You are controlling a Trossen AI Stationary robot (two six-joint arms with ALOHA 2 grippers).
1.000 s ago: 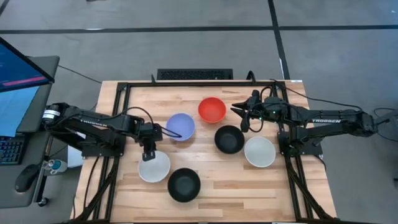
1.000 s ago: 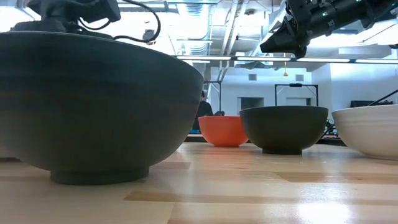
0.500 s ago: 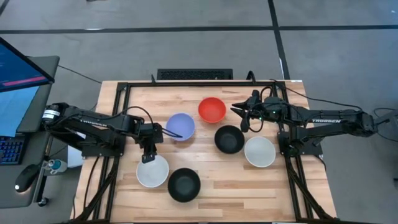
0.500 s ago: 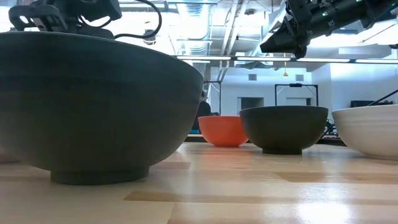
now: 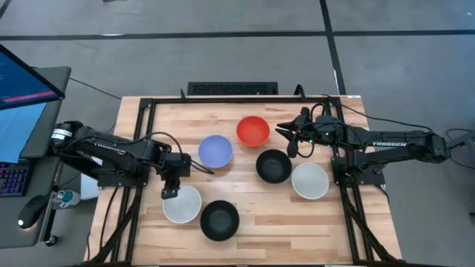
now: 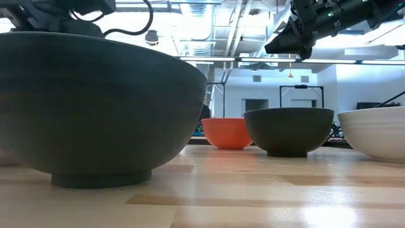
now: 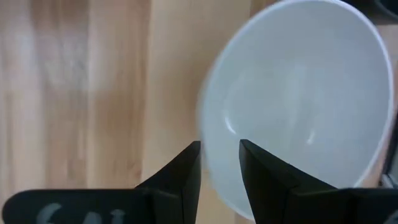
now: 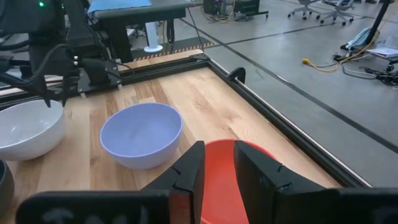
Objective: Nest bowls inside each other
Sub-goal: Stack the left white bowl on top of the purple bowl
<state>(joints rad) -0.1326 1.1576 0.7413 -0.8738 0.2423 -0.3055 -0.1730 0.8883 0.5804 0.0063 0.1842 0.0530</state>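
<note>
Six bowls sit apart on the wooden table. From above I see the lavender bowl [image 5: 215, 150], the red bowl [image 5: 253, 130], a black bowl [image 5: 273, 165], a white bowl [image 5: 309, 180], a second black bowl [image 5: 220, 219] and a second white bowl [image 5: 185, 208]. My left gripper [image 5: 171, 192] is at that white bowl's far-left rim, part open. My right gripper [image 5: 282, 132] hangs in the air beside the red bowl [image 8: 219, 171], fingers nearly together, touching nothing. My left gripper [image 7: 220, 144] has its two fingers above the white bowl's rim [image 7: 210, 163], with nothing between them. The fingers come from above, pointing down. I cannot tell whether the bowl's foot is on the table.
A black frame [image 5: 148, 111] borders the table's left, far and right sides. The near black bowl [image 6: 95, 107] fills the low view's left; red [image 6: 226, 133], black [image 6: 288, 130] and white [image 6: 373, 133] bowls stand behind it. Bare wood lies along the near edge.
My left gripper has moved toward the table's near edge and slightly left, along the white bowl's rim. The white bowl has shifted a little toward the near edge.
</note>
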